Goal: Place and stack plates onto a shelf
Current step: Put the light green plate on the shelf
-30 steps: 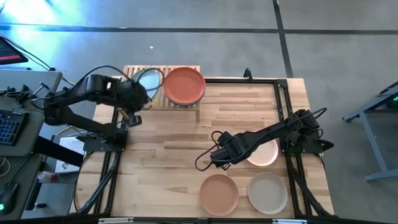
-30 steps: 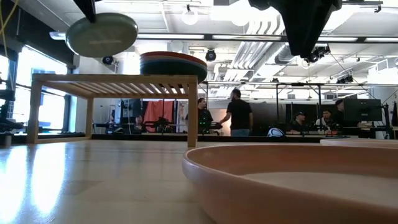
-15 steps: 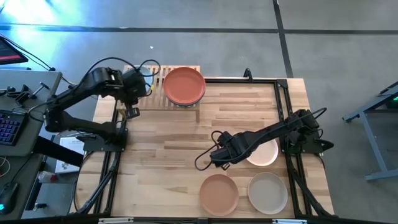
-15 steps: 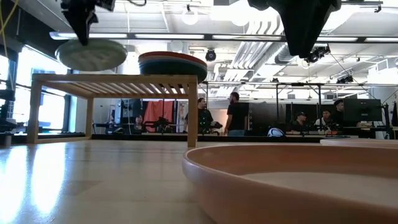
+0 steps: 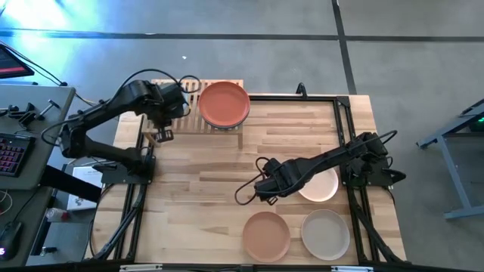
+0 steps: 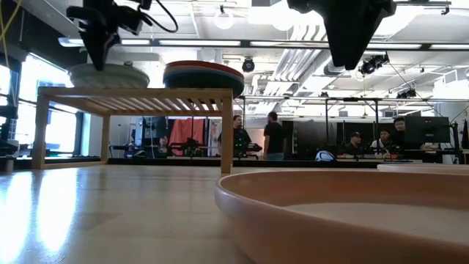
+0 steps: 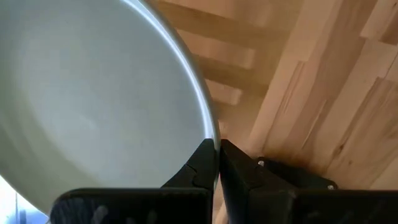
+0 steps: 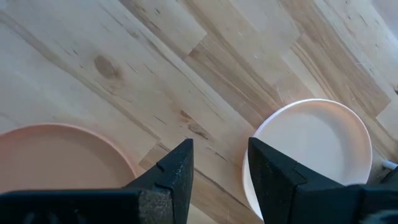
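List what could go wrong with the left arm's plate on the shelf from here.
The left gripper pinches only the sage green plate's rim, so it could tip on release. The plate sits at the shelf's outer end and may overhang. The terracotta-topped stack stands close beside it; a nudge could shift it.

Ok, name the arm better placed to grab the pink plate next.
Right. The right gripper hangs open beside the pink plate, while the left gripper is across the table, shut on the sage green plate at the shelf.
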